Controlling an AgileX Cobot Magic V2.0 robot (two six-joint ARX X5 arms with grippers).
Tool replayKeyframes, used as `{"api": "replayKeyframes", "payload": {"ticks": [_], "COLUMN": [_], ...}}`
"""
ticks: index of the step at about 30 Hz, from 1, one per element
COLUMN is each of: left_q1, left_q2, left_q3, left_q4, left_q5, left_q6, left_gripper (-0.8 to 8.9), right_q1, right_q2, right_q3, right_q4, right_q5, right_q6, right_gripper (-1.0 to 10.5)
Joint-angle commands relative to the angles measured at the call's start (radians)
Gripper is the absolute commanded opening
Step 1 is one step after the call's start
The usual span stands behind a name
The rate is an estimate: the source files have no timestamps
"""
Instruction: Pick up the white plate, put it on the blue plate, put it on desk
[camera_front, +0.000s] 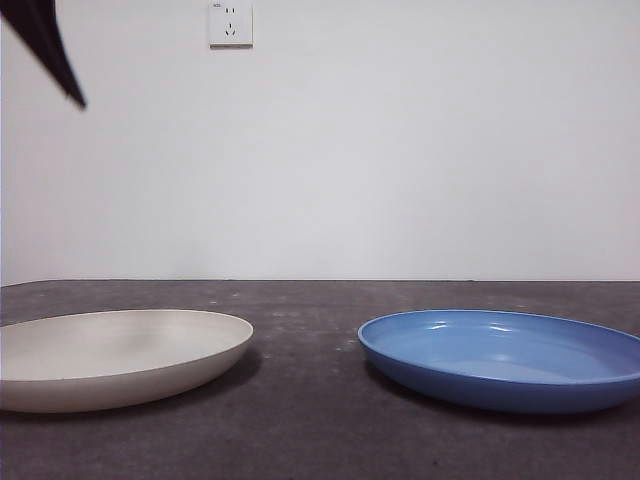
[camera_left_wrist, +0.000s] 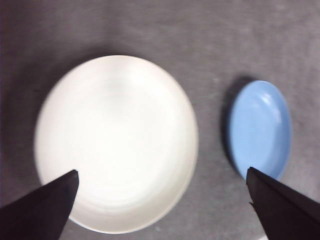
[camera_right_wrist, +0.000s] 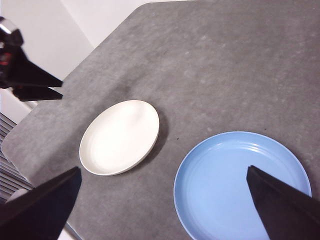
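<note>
The white plate (camera_front: 110, 357) lies flat on the desk (camera_front: 320, 420) at the left. The blue plate (camera_front: 505, 357) lies flat on the desk at the right, apart from it. My left gripper (camera_left_wrist: 162, 200) hangs high above the white plate (camera_left_wrist: 116, 142), open and empty; its tip shows at the top left corner of the front view (camera_front: 48, 45) and in the right wrist view (camera_right_wrist: 30, 82). My right gripper (camera_right_wrist: 162, 200) is open and empty, high above the blue plate (camera_right_wrist: 242, 185). The white plate (camera_right_wrist: 120, 136) and the blue plate (camera_left_wrist: 260, 127) each show in both wrist views.
A white wall with a socket (camera_front: 230, 23) stands behind the desk. The desk's rounded edge (camera_right_wrist: 30, 125) runs near the white plate.
</note>
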Motion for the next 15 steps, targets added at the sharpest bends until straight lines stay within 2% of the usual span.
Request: {"api": "replayKeyframes", "payload": {"ticks": [1, 6, 15], "left_q1": [0.035, 0.072, 0.072], "left_q2": [0.073, 0.204, 0.404], "left_q3": [0.023, 0.023, 0.023], "left_q4": [0.003, 0.025, 0.058], "left_q5": [0.006, -0.001, -0.053], "left_q6": [0.050, 0.067, 0.101], "left_gripper": [7.42, 7.41, 7.13], "right_q1": [0.004, 0.004, 0.004], "right_q2": [0.003, 0.003, 0.003], "right_q3": [0.013, 0.013, 0.013], "right_q4": [0.003, 0.004, 0.003], "right_q5": [-0.003, -0.003, -0.003], "right_q6": [0.005, 0.005, 0.006], "right_gripper": [6.7, 6.7, 6.7]}}
